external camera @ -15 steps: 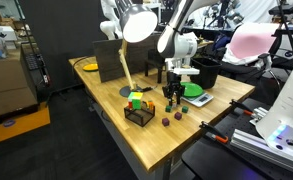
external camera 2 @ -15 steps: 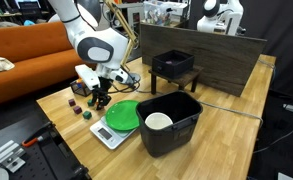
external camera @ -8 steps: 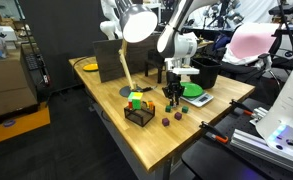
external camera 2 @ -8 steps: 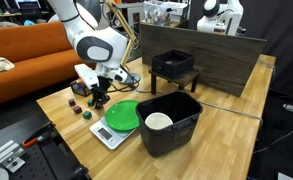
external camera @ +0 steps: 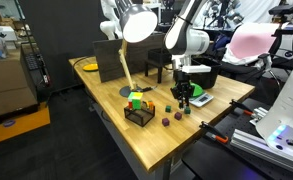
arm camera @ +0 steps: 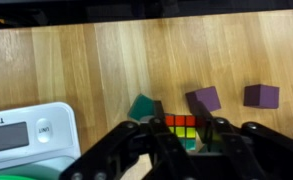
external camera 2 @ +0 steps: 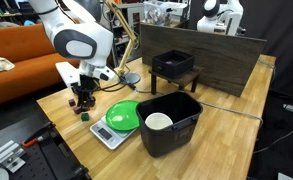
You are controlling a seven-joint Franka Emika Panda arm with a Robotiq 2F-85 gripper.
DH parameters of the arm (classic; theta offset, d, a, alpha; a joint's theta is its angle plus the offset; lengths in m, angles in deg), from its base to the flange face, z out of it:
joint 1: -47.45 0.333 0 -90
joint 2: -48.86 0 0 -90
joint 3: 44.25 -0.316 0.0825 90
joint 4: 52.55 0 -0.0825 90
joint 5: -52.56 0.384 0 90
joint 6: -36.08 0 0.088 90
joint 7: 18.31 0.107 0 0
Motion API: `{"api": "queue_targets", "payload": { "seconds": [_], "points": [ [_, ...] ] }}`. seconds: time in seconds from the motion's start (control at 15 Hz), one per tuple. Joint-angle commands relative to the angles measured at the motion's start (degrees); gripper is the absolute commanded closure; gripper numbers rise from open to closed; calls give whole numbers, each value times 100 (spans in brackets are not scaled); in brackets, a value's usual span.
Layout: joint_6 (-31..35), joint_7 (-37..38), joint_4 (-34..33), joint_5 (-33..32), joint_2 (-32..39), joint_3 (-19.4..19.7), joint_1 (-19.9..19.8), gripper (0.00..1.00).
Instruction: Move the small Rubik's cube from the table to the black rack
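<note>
The small Rubik's cube [arm camera: 181, 124], showing red, yellow and green rows, sits between the black fingers of my gripper [arm camera: 183, 138] in the wrist view, and both fingers press its sides. In both exterior views the gripper [external camera: 184, 98] [external camera 2: 83, 102] hangs low over the wooden table [external camera: 156, 145], beside the green plate. The cube is too small to make out there. The black rack [external camera: 139, 115], a low wire box, stands on the table away from the gripper, with a larger green and yellow cube [external camera: 137, 100] on it.
A teal block [arm camera: 142, 106] and two purple blocks [arm camera: 203, 99] [arm camera: 261, 96] lie by the gripper. A white scale [external camera 2: 110, 133] carries a green plate [external camera 2: 124, 116]. A black bucket [external camera 2: 168, 125], a black stool-like stand [external camera 2: 188, 78] and a desk lamp [external camera: 136, 25] stand nearby.
The arm has swung sideways, away from the black rack, and the gripper now sits further along the table by the loose blocks.
</note>
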Motion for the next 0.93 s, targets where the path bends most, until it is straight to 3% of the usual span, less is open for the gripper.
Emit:
{"api": "queue_targets", "payload": {
  "seconds": [0.0,0.53,0.87],
  "points": [
    [151,441,627,-229,-899,10,165,92],
    [41,1787,881,-1315,-2085,-158,543,92],
    [95,2031,797,-1521,-2443,-354,708,92]
  ]
}}
